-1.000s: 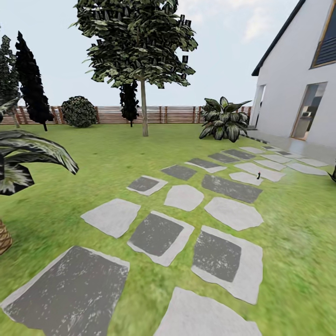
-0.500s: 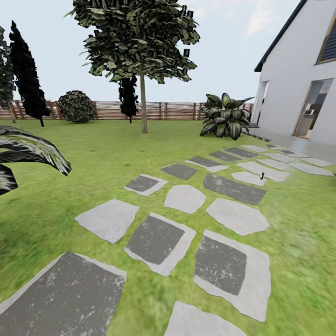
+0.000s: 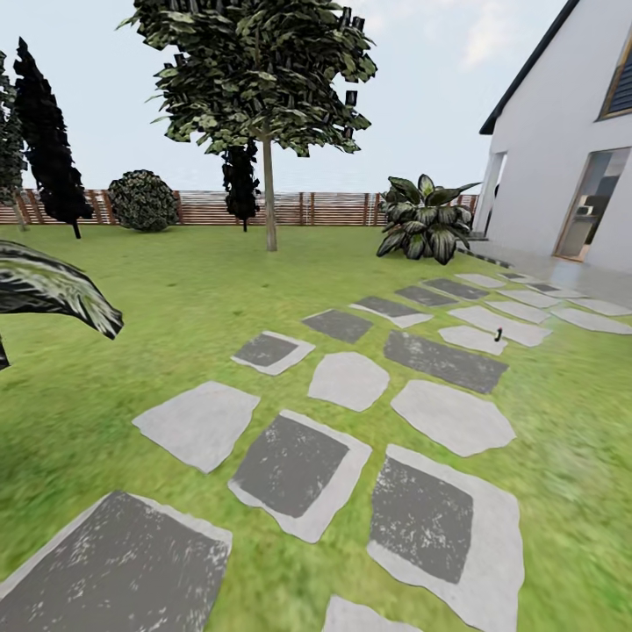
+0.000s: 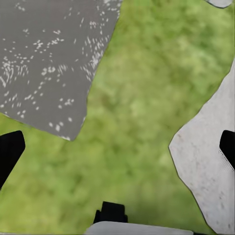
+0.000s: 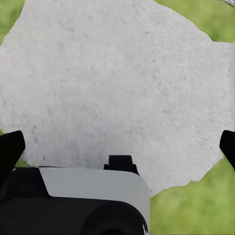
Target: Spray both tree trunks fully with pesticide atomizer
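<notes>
I see the pesticide atomizer (image 3: 498, 333) standing on a pale stepping stone (image 3: 481, 339) right of centre, the tree (image 3: 254, 79) upper centre; both grippers (image 4: 117, 147) (image 5: 117, 142) gape wide, empty.

**Lawn, stones and house ahead of you**

You look across a green lawn (image 3: 175, 290) crossed by a path of stepping stones (image 3: 297, 462), some pale grey, some dark. On your right stands a white house wall (image 3: 549, 167) with a dark roof edge and a glazed doorway (image 3: 593, 204). A brown slatted fence (image 3: 325, 209) closes the far side, with a round bush (image 3: 143, 201), dark cypresses (image 3: 48, 140) and a broad-leaved plant (image 3: 425, 219) before it. The sky (image 3: 421, 96) is pale blue, lightly clouded, and the light is even.
</notes>
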